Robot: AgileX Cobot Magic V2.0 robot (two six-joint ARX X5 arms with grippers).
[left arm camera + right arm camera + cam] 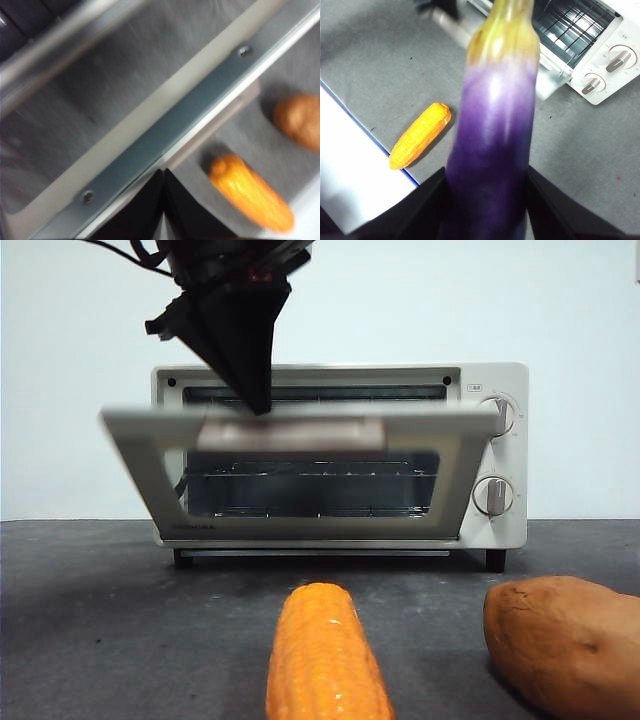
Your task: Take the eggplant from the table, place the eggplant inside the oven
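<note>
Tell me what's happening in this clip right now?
Two arms are working together. The left claw, jaws closed, is at the top edge of the oven door, which hangs partly open and blurred by motion. The right claw grips the eggplant and holds it above the table, stem end toward the oven's opening; it is not inside yet. A corn cob and a sweet potato lie on the table in front.

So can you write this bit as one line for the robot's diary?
left gripper: shut, at oven door handle, door part open | right gripper: holding eggplant above table | eggplant not yet in oven
</note>
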